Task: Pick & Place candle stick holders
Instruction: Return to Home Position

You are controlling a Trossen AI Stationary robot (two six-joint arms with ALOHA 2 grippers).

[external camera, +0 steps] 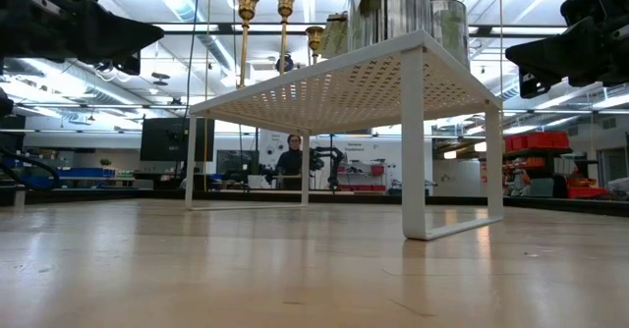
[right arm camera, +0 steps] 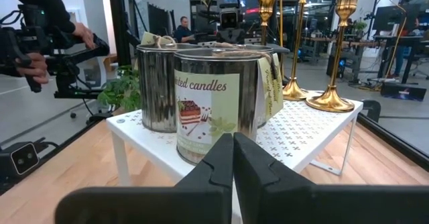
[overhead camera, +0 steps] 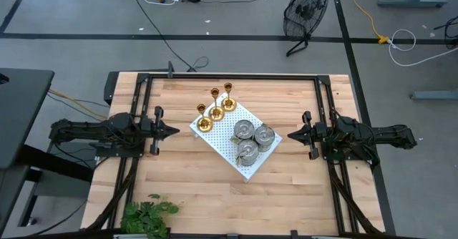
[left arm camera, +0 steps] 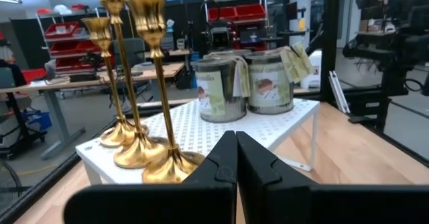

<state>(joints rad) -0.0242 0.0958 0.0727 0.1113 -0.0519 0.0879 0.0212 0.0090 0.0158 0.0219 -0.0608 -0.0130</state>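
- The candle stick holders [overhead camera: 215,113] all stood on top of the white perforated shelf [overhead camera: 215,142], which sat at an angle in the middle of the table [overhead camera: 286,189].
- The three brass holders [left arm camera: 137,150] were lined up in a row along one end of the shelf. Their round bases sat close together, possibly touching.
- The three silver-grey tins [right arm camera: 201,110] were clustered at the shelf's other end, just beside one another, with paper tags hanging from their rims.
- The left gripper [left arm camera: 236,140] hung clear of the shelf on the brass side. Its fingers were pressed together and held nothing.
- The right gripper [right arm camera: 232,140] hung clear of the shelf on the tin side, likewise clenched and empty.
- The brass holders looked rigid, polished and likely slippery. With a tall thin stem over a small base they would probably tip easily. A pinch low on the stem, just above the base, seemed the safest hold, followed by a straight lift to spare the neighbours.
- The tins looked heavier, with smooth metal sides. A wide grip across the body below the rim seemed best, clear of the loose tags, which could slide under the pads.
- As all six pieces were on the shelf, the placing appeared to be complete.
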